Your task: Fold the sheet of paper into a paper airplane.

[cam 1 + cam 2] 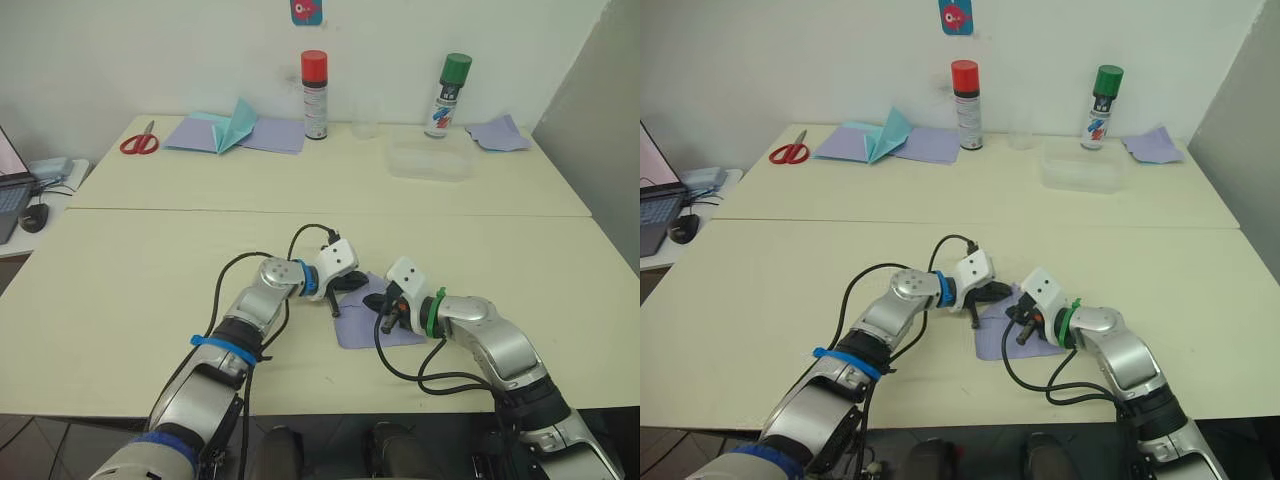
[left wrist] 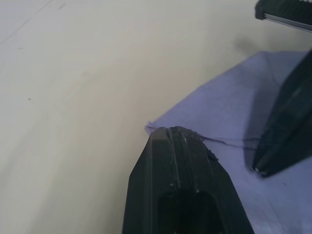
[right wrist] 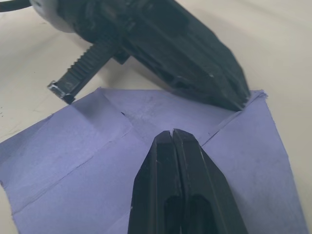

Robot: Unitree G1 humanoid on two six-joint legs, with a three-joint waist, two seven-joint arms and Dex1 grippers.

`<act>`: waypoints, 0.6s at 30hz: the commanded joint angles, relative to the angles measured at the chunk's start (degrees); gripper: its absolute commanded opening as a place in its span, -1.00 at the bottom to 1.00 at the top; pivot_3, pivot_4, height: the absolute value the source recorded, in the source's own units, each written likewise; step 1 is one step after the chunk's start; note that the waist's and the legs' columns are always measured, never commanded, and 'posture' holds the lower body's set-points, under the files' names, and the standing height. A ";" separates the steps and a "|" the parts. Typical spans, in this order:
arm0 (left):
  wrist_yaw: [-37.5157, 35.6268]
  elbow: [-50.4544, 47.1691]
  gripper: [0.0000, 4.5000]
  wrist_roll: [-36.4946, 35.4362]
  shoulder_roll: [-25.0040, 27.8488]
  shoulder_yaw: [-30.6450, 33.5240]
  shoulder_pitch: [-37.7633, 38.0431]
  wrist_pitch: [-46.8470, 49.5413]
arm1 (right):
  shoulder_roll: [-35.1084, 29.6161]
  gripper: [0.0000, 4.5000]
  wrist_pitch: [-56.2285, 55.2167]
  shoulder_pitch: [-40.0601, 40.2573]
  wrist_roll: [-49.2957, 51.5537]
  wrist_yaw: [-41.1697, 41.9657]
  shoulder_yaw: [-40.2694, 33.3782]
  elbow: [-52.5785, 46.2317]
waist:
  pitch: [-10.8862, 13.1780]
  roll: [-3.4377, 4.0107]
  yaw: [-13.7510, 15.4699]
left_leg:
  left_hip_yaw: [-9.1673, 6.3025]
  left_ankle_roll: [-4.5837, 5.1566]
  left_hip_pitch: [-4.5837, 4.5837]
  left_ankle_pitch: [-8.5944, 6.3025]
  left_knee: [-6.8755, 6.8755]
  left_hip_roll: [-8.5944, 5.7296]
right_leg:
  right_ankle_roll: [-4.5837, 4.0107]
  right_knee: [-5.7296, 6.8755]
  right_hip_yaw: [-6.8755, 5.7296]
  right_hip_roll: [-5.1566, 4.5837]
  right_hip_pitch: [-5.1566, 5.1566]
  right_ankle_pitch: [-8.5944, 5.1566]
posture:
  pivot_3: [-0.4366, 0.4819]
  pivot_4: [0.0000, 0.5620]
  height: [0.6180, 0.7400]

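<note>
The sheet of paper (image 1: 372,322) lies flat on the table (image 1: 150,290), directly under both end effectors and between them, with crease lines crossing near its middle and diagonals running toward its corners. Corner flaps are already folded over, so the airplane is under way.

The right end effector (image 3: 172,134) has its two fingers pressed together, tip down on the sheet close to where the creases meet — apparently pinning it. The left end effector (image 3: 239,100) comes in from the opposite side, its fingers also closed, with the tip at a corner of the sheet, just where a diagonal crease ends. It grips nothing; whether it touches the corner or hovers over it cannot be told.

To do this step well, the right end effector should probably hold its pressure steady while the left slides under or nudges that corner along the diagonal crease — slowly, since thin paper tends to skid or buckle on a smooth table.
</note>
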 commanded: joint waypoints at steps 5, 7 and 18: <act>5.53 7.27 -0.99 0.88 -3.90 2.88 -4.03 -3.48 | 0.30 -1.00 1.24 0.45 -0.05 0.19 1.89 1.80 | 0.00 -0.01 -0.08 | 0.00 0.00 -0.01 0.00 0.01 0.00 | 0.02 0.00 0.01 0.00 0.00 0.01 | -0.05 -0.47 1.00; 3.51 4.16 -0.99 0.08 -2.87 3.18 -2.86 -3.01 | 0.44 -1.00 1.17 0.24 -0.05 0.12 1.87 2.03 | 0.00 -0.01 -0.25 | 0.01 0.00 -0.02 0.00 -0.02 0.01 | 0.01 0.00 0.02 0.02 -0.02 0.01 | -0.05 -0.47 1.00; -0.97 -21.13 -0.99 -3.16 5.10 4.87 8.45 6.56 | 0.83 -1.00 0.61 -0.62 -0.11 0.11 1.51 3.38 | 0.02 0.02 -0.56 | 0.01 0.00 0.00 0.00 -0.05 0.09 | -0.01 0.05 0.10 0.06 -0.09 0.00 | -0.05 -0.47 1.00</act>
